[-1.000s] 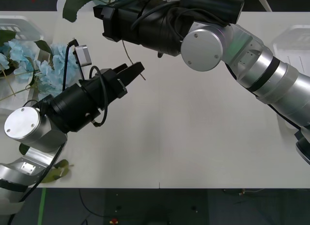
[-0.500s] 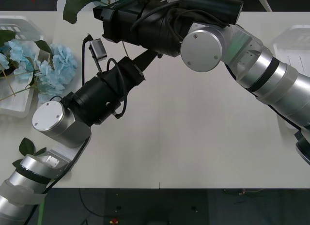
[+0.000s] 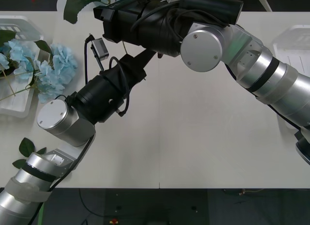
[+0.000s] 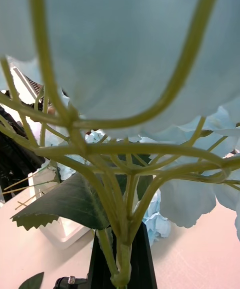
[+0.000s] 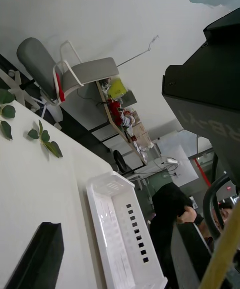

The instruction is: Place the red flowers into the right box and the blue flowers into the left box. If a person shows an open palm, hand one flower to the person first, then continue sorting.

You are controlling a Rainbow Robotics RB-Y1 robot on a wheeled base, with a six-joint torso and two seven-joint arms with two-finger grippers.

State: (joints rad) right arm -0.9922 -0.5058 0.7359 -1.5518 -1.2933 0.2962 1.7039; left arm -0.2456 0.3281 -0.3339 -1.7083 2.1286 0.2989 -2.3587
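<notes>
The held blue flower (image 4: 125,43) is up in the air over the far edge of the counter (image 3: 193,137), its stalk pinched in the right hand (image 4: 120,266), fingers closed on it just under the fork.

And here's the change: a second ago the left hand (image 3: 143,59) was already up at this height, just short of the right arm. Since then it has moved a little away and to the right, and now it noses in under the right arm, fingers spread, with a yellow-green stalk (image 5: 225,254) close beside it. By my read that's a hand-to-hand pass shaping up, the left arm taking the bloom to carry it to the left box. It hasn't clamped yet.

The count:
- Blue flowers: one held aloft, plus a heap already in the left box (image 3: 53,65) with at least two blooms. The stems overlap too much for an exact figure.
- Boxes: two, the left box at the left edge and the right box (image 3: 290,40) at the right edge.
- Loose leaf sprigs (image 3: 26,147): at least two on the table.
</notes>
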